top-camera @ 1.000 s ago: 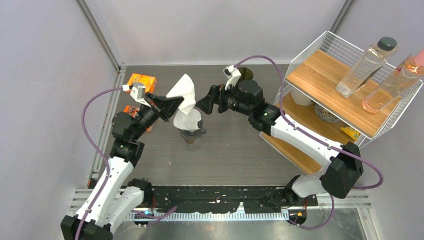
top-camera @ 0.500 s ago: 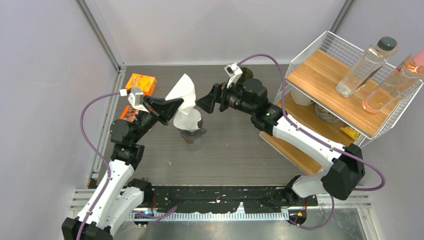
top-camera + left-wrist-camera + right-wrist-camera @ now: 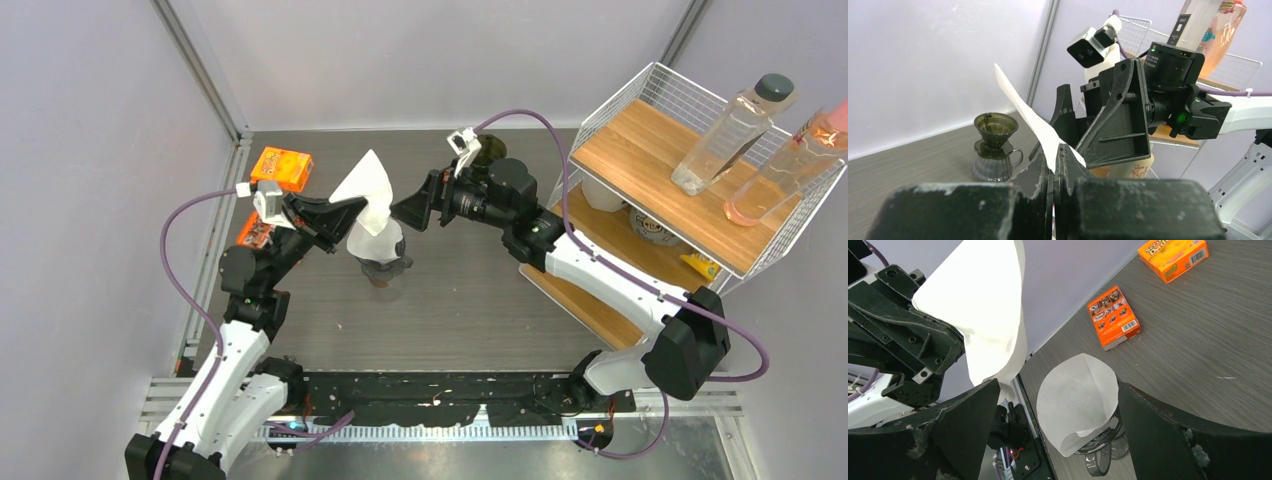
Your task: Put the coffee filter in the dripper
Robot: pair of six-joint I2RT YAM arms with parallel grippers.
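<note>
My left gripper [image 3: 348, 207] is shut on the lower corner of a white paper coffee filter [image 3: 366, 186] and holds it up in the air, just left of and above a clear glass dripper [image 3: 383, 265]. Another opened white filter [image 3: 376, 239] sits tilted in that dripper's mouth. In the left wrist view the jaws [image 3: 1055, 150] pinch the filter [image 3: 1034, 121] edge-on. My right gripper [image 3: 406, 209] is open and empty, right of the held filter. In its wrist view [image 3: 1058, 390] the fingers straddle the seated filter [image 3: 1075, 400] from above, apart from it.
A dark dripper [image 3: 490, 150] stands at the back, also in the left wrist view [image 3: 994, 145]. Two orange boxes [image 3: 281, 166] [image 3: 258, 228] lie at the left. A wire shelf [image 3: 660, 170] with two bottles [image 3: 735, 135] stands at the right.
My left arm has drawn back slightly toward the left, the filter still pinched and tilted a little. My right gripper has edged slightly up and stays open.
</note>
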